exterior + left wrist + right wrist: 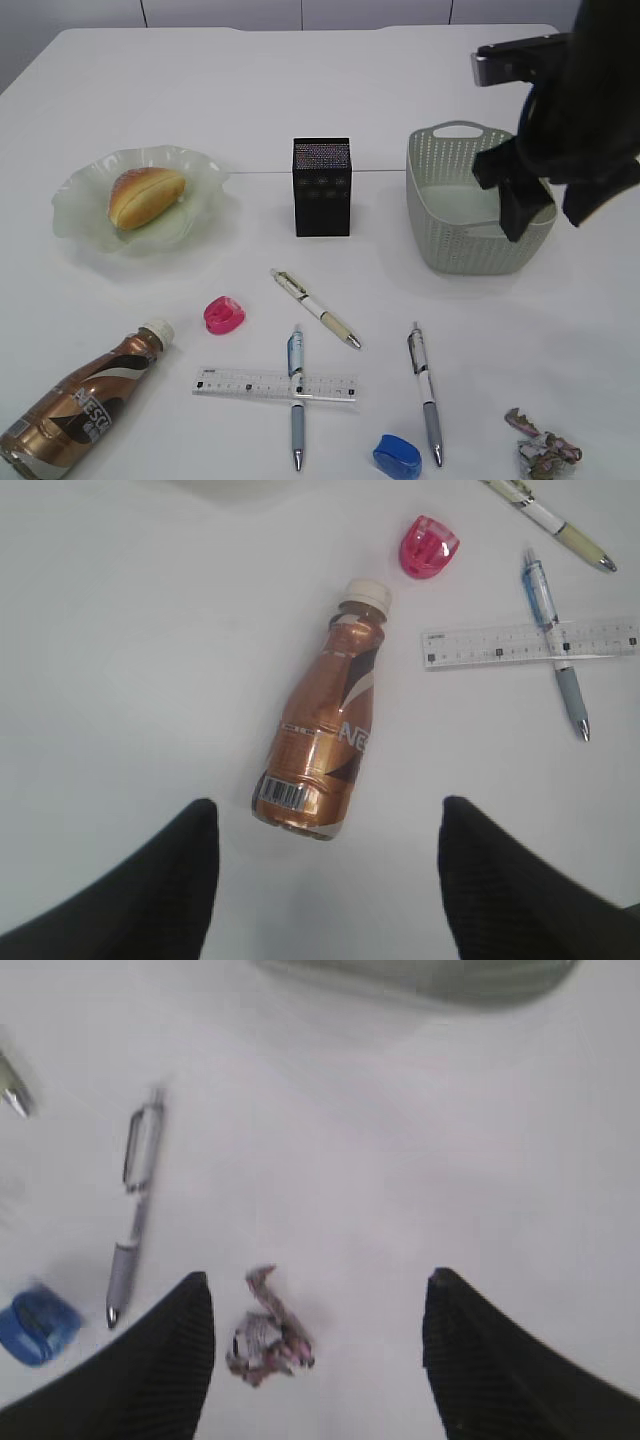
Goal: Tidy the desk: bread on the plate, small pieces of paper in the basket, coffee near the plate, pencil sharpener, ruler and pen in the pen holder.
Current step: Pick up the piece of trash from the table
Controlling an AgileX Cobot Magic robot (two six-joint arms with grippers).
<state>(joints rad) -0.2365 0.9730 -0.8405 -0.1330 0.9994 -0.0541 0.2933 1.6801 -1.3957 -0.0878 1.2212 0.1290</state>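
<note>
The bread [147,195] lies on the pale green plate [75,215]. The coffee bottle [85,400] lies on its side at the front left; my open, empty left gripper [327,815] hovers over its base [325,730]. My right gripper [512,205] is open above the table beside the basket [465,200]. In its wrist view it [318,1290] hovers over the crumpled paper [265,1335], which lies near its left finger. The ruler [275,384], three pens [315,307] [297,395] [425,390], and the pink [224,315] and blue [397,457] sharpeners lie loose in front of the black pen holder [322,187].
The crumpled paper [540,448] lies at the front right corner. The blue pen [555,645] lies across the ruler [530,643]. The left arm does not show in the exterior view.
</note>
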